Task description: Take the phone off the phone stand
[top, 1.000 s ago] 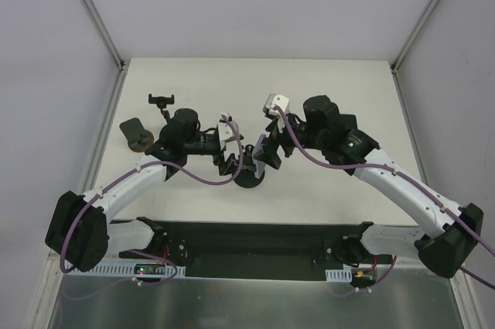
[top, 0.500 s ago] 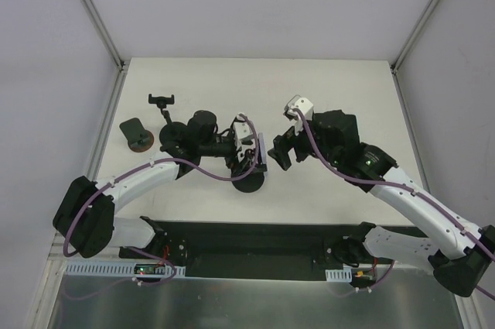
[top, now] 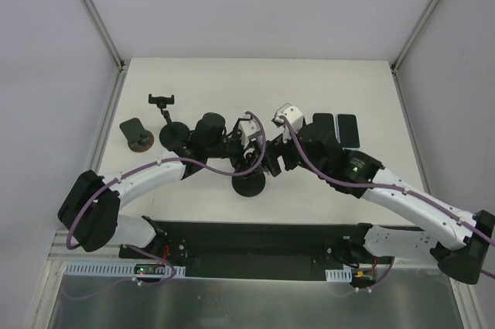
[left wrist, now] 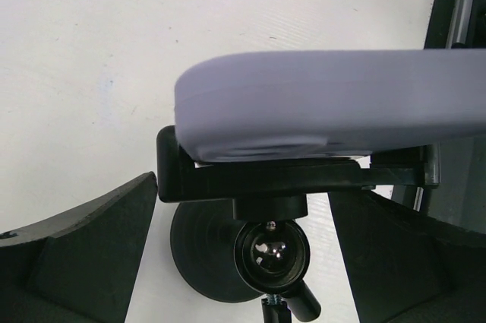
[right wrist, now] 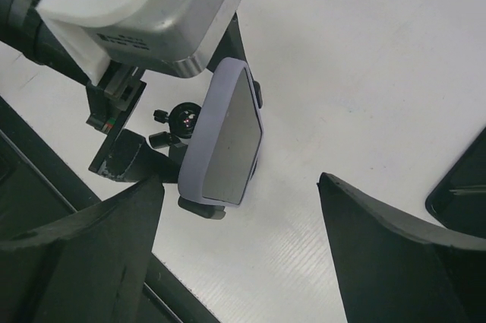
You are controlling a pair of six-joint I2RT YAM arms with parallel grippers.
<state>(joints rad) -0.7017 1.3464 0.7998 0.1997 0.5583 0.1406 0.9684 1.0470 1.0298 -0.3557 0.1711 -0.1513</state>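
The phone (left wrist: 326, 102), in a lavender case, sits on edge in the clamp of the black phone stand (left wrist: 266, 178). The stand's round base (top: 249, 185) rests on the white table. My left gripper (left wrist: 243, 262) is open, with one finger on each side of the stand's ball joint (left wrist: 272, 251), below the phone. My right gripper (right wrist: 239, 254) is open and empty, and its fingers frame the phone's screen (right wrist: 231, 140) from a short distance. In the top view the phone (top: 261, 152) lies between my left gripper (top: 251, 160) and my right gripper (top: 277, 160).
Two dark phones (top: 323, 124) (top: 348, 129) lie flat behind the right arm. A second, empty stand (top: 162, 103) is at the back left. A dark holder on a brown base (top: 136, 134) is near the left edge. A black strip (top: 255, 236) runs along the near edge.
My left gripper has moved right and now straddles the stand under the phone. My right arm pulled back, then swung in beside the phone, uncovering the two dark phones.
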